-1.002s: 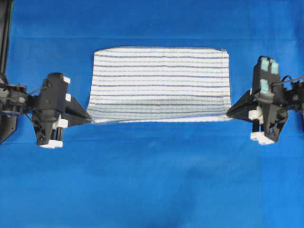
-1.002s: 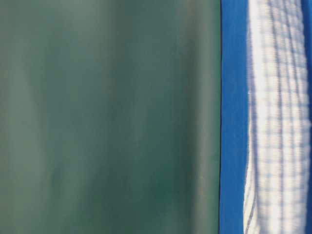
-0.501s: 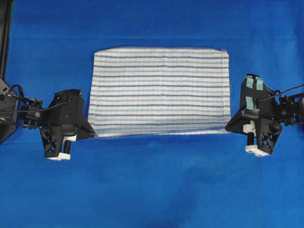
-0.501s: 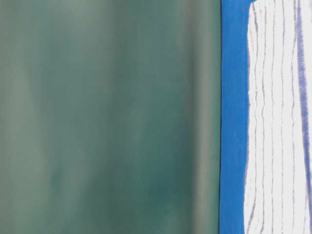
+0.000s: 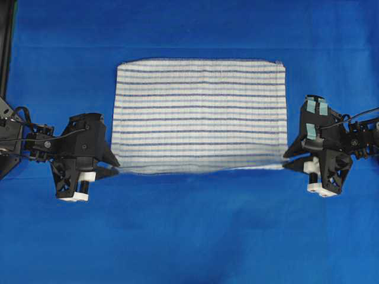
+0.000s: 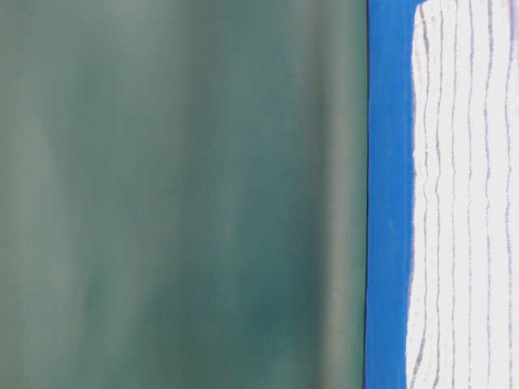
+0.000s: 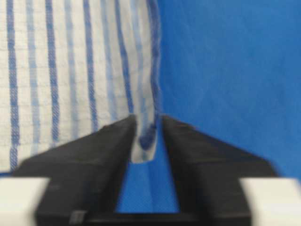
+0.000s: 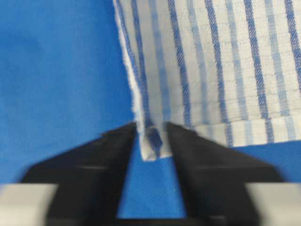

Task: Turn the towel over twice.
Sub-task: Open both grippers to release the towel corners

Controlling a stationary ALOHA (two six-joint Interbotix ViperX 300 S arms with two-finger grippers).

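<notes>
both the left gripper (image 5: 111,167) and right gripper (image 5: 291,160) stand parted.

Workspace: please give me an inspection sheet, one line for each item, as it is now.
Surface: blue cloth covers the table, smooth.
Job's things: towel lies spread flat, stripes across; its near edge is slightly raised between the grippers.
Clutter: nothing seen.
Grippers: left gripper and right gripper each have fingers parted, a towel corner standing in the gap.
Cables: thin black cables at the left arm, another at the right.
Surroundings: plain green wall behind the table.
</notes>
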